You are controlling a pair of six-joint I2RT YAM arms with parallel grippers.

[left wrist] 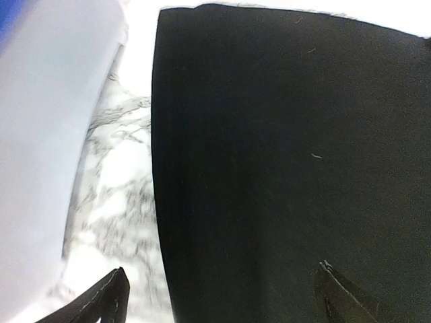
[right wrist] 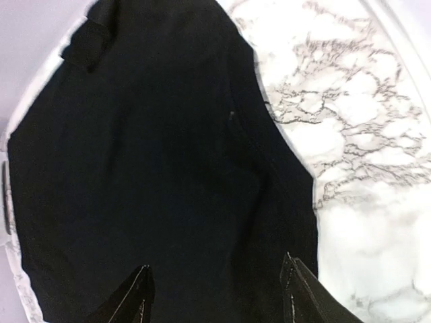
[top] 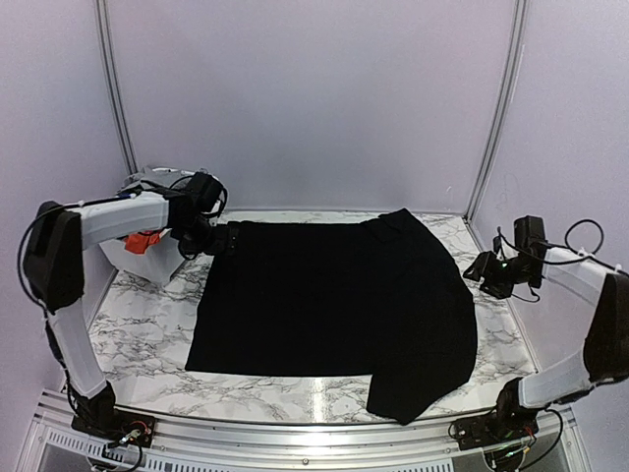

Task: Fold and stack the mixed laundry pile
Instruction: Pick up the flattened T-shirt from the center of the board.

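My left tool is spread wide over the black garment's edge, with the basket wall just to its left. Only the overhead view shows an orange-red piece at that basket. My right tool hangs spread above the garment, with bare desk to its right.

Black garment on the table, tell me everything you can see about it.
The black garment is a large, matte, soft-looking cloth spread nearly flat on the marble table. Its left edge runs straight. Its right side looks folded over, with a flap reaching toward the near edge. The left gripper hangs open at its far-left corner; contact cannot be told.
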